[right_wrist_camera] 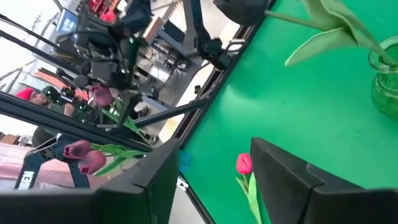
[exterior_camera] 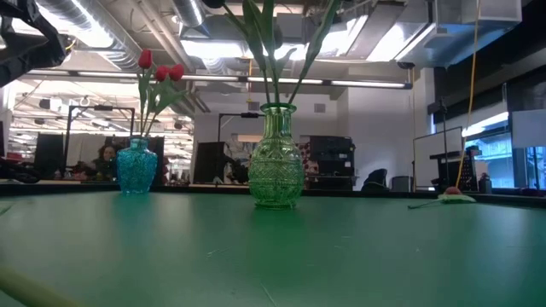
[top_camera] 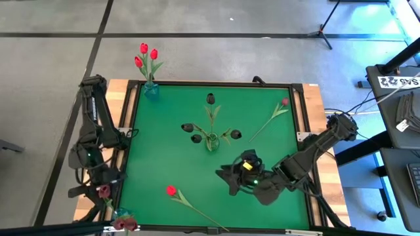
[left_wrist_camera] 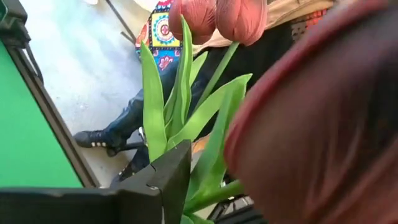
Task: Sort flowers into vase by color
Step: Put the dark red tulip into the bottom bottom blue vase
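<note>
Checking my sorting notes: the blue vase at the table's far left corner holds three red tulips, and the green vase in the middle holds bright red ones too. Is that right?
Not quite. The blue vase does hold three red tulips, but the green vase in the middle holds dark, near-black tulips, not bright red ones. The high view shows this.

One vase (top_camera: 211, 141) mid-table, another vase (top_camera: 151, 90) at the far-left corner
</note>
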